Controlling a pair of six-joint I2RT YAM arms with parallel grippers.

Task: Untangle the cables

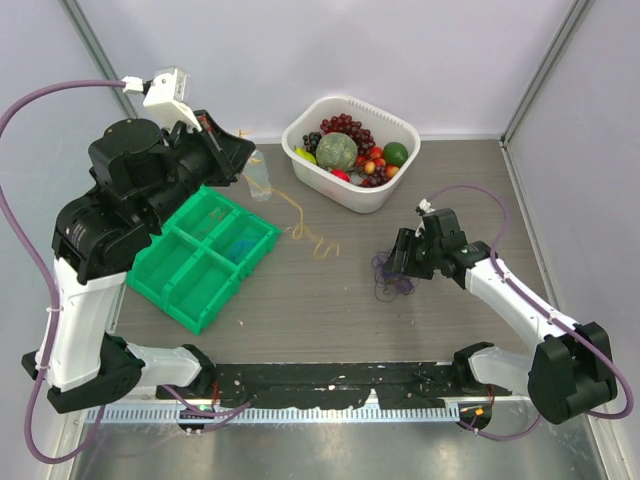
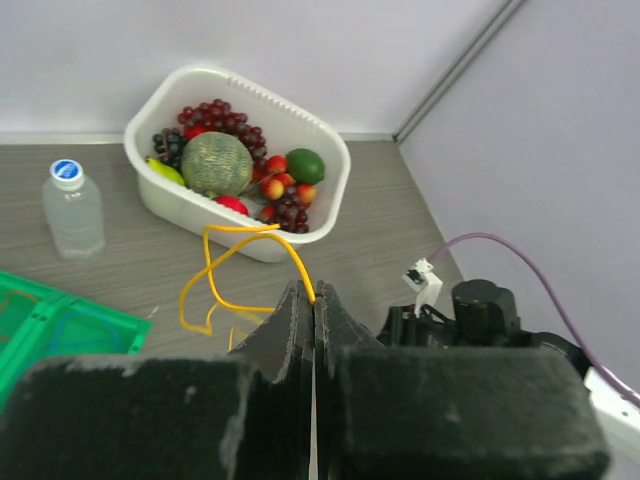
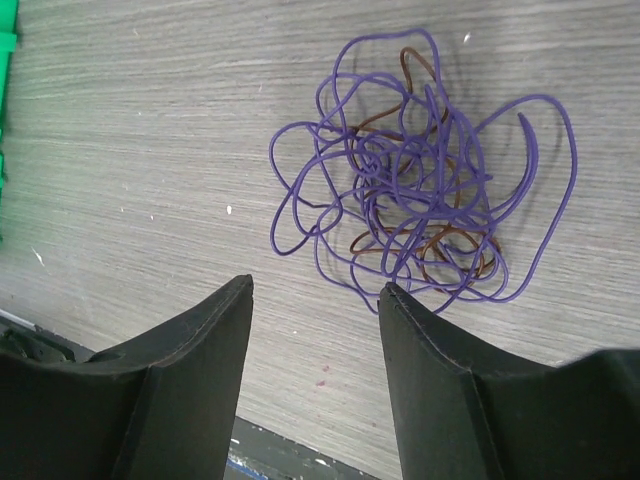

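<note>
A tangle of purple and dark brown cables [image 3: 420, 190] lies on the wooden table, seen in the top view as a small bunch [image 1: 392, 280] right of centre. My right gripper [image 3: 315, 285] hovers open at the tangle's near edge, holding nothing; from above it [image 1: 398, 262] stands over the bunch. A yellow cable [image 2: 215, 270] hangs in loops from my left gripper [image 2: 315, 292], which is shut on its end. That gripper [image 1: 243, 150] is raised at the upper left. A thin blue loop [image 1: 238, 246] lies in the green tray.
A white basket [image 1: 345, 195] full of fruit stands at the back centre. A green compartment tray [image 1: 165, 300] sits on the left. A small water bottle [image 1: 258, 180] stands between them. A black strip [image 1: 340, 385] runs along the near edge.
</note>
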